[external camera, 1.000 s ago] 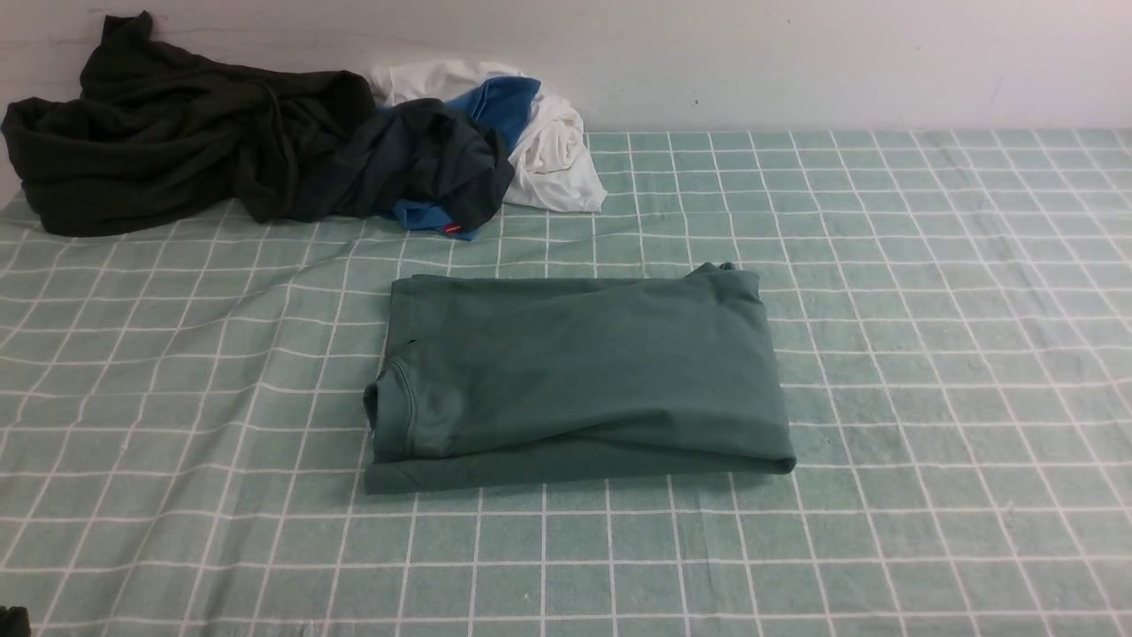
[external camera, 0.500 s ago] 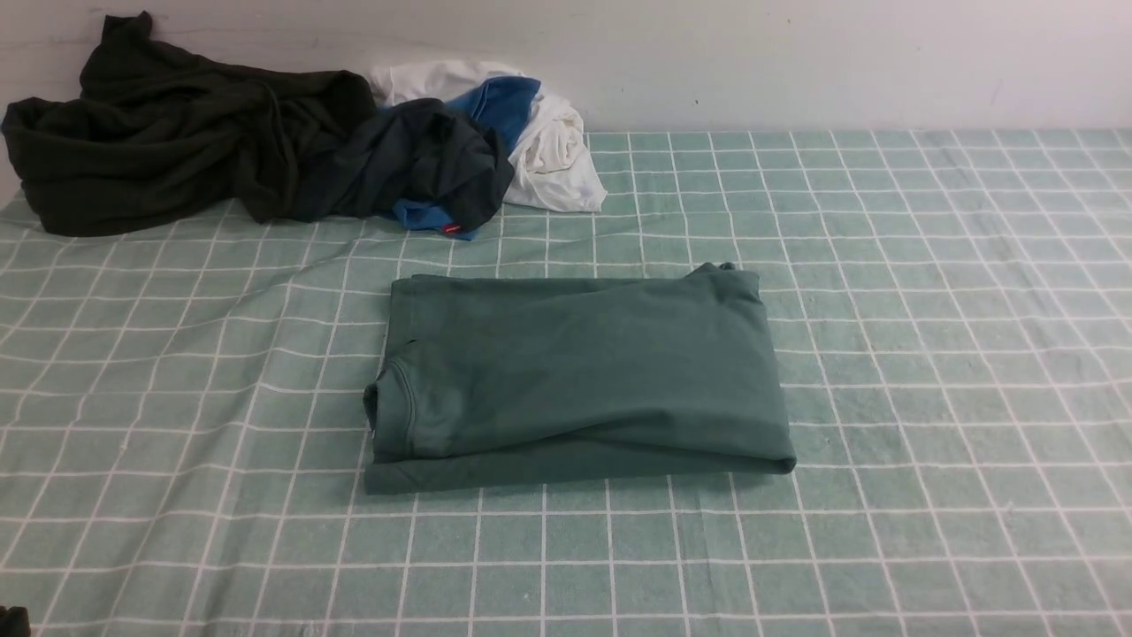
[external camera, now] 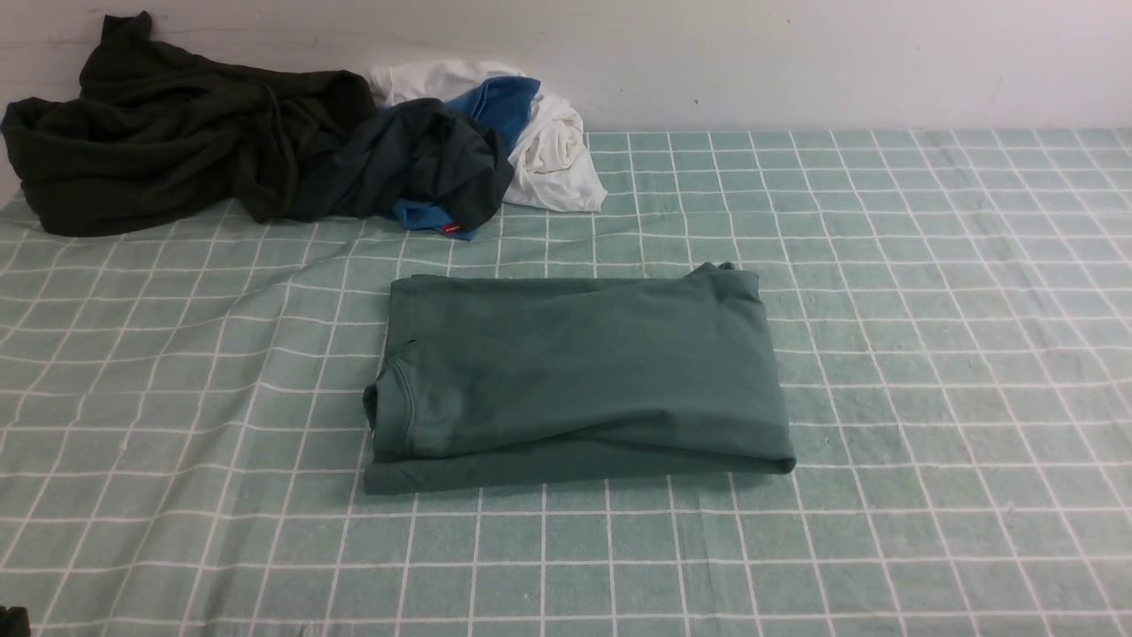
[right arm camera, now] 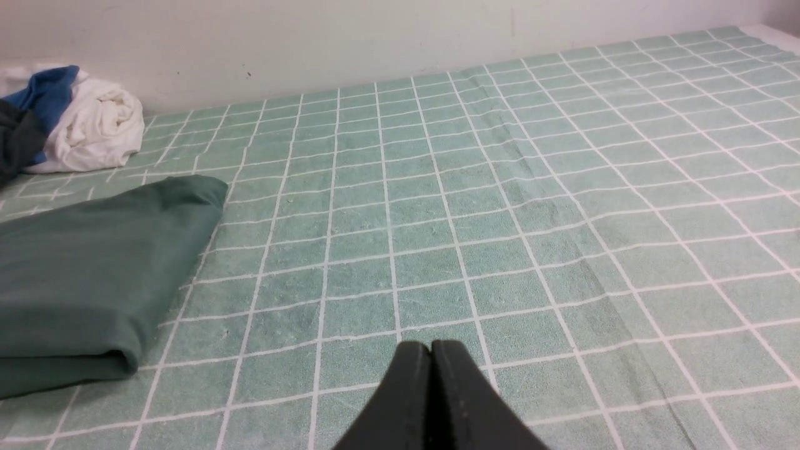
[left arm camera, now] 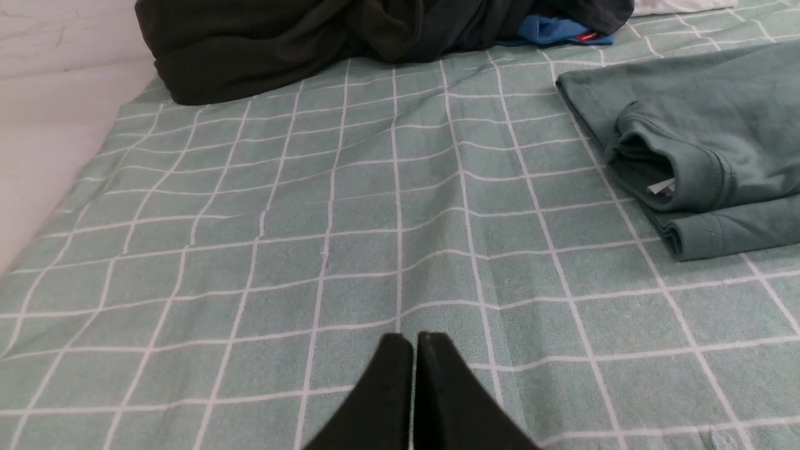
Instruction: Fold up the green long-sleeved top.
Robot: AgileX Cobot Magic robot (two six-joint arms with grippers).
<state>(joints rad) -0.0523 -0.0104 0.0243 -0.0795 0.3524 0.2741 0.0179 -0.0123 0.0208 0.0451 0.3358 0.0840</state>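
Front view is showing neither arm over the green checked cloth (external camera: 929, 372), apart from a small dark bit at the lower left corner that is too little to identify. Nearest the cameras, the left gripper (left arm camera: 414, 340) is hovering low above the cloth with its two black fingers pressed together and nothing between them, and the right gripper (right arm camera: 431, 347) is doing the same on its own side, fingers closed and empty. Farther out, the green long-sleeved top (external camera: 575, 376) is lying folded into a neat rectangle at the centre of the cloth, its collar opening facing nine o'clock and its thick folded edge running along the six o'clock side. Both grippers are sitting well apart from it: in the left wrist view the garment's collar end (left arm camera: 681, 162) with a small white label is showing off to one side, and in the right wrist view its opposite end is lying apart from the fingers. Farthest away, toward eleven o'clock against the wall, a dark crumpled garment (external camera: 177, 133) is resting beside a bundle of white and blue clothes (external camera: 539, 133).
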